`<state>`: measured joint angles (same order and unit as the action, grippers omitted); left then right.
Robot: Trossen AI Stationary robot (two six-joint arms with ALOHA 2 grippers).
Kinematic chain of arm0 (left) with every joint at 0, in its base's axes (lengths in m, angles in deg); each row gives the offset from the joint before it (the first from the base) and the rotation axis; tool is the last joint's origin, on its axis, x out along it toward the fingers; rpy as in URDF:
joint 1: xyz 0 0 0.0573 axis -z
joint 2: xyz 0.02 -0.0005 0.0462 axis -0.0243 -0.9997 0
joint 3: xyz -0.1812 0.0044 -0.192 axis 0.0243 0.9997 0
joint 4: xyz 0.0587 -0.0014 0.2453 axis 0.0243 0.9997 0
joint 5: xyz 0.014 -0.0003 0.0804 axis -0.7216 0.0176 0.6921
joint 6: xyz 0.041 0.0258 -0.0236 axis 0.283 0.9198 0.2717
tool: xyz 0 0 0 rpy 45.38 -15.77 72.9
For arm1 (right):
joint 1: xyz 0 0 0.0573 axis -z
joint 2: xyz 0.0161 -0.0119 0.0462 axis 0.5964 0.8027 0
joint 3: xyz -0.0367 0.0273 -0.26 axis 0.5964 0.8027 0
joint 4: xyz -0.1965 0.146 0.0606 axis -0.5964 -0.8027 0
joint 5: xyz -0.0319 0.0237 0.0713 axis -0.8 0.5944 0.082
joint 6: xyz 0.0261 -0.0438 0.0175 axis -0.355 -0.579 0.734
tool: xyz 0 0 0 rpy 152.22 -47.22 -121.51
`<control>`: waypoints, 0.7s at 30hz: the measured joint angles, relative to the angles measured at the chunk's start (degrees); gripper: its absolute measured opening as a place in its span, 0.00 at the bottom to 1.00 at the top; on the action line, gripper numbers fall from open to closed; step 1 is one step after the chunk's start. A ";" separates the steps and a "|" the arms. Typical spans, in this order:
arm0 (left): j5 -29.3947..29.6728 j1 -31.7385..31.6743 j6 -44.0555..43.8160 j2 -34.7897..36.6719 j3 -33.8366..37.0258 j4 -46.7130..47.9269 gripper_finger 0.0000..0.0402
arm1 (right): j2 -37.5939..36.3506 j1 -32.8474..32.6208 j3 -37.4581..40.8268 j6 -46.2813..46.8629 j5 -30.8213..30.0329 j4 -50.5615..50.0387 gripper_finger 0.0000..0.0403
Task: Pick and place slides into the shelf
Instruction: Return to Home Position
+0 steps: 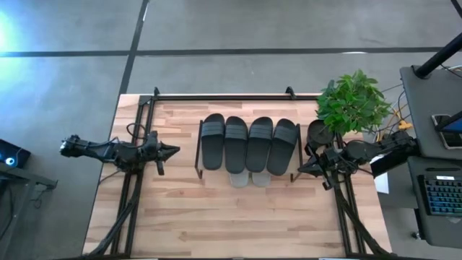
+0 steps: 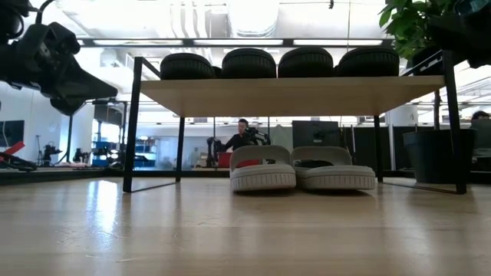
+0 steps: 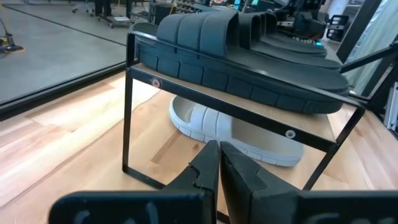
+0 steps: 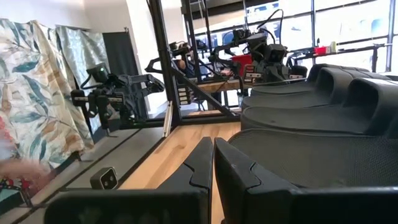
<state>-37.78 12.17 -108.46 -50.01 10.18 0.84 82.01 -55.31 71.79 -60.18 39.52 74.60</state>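
Left gripper (image 1: 175, 150), right gripper (image 1: 299, 167): closed, empty.
Dark slides (image 1: 236, 143): four atop shelf (image 2: 291, 96), between them, axes not all parallel, toes probably far-side.
Grey slides (image 2: 263, 175): two beneath.

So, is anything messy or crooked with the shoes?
Nothing stands out. Four dark slides sit in a row on the shelf, fanned only slightly, and two light grey slides lie side by side underneath.

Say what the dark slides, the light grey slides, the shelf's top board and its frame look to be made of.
Dark slides: likely moulded rubber or foam, matte, with ribbed soles and straps.
Light grey slides: seemingly the same, matte, textured sole edge.
Top board: pale wood or wood-look laminate, smooth; cannot tell which.
Frame: thin black bars, probably painted metal.
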 joint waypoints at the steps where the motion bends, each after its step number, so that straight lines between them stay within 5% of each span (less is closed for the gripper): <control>1: 0.00 0.00 0.00 0.01 0.03 -0.16 0.00 | 0.00 0.00 0.00 0.00 0.00 0.02 0.02; 21: -0.02 0.00 0.00 0.02 0.09 -0.51 0.00 | 0.00 0.00 -0.02 0.00 0.00 0.00 0.02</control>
<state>-37.80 12.17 -108.46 -49.99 10.26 0.33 82.01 -55.31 71.77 -60.18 39.52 74.60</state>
